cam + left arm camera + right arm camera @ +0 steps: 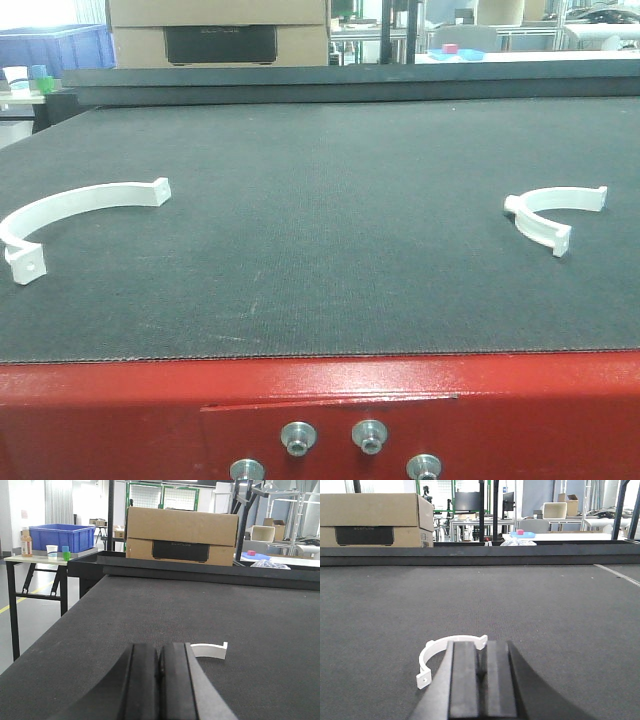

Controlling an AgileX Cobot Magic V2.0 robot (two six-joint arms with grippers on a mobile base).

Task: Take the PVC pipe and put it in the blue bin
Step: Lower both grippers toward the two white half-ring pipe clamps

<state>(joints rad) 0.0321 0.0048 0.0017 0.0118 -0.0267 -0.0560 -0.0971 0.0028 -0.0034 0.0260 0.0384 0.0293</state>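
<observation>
On the dark mat point(320, 250) lie two white half-rings, well apart: one PVC pipe point(80, 212) at the left and a second PVC pipe point(553, 213) at the right. The left gripper point(160, 655) and the right gripper point(480, 652) both have the jaws pressed together and hold nothing, each with a ring just ahead of it. I judge that the grasp is not yet begun. The next move calls for opening one gripper, closing it across the thin arc, then carrying it to the blue bin point(62, 537) on the side table point(20, 558).
</observation>
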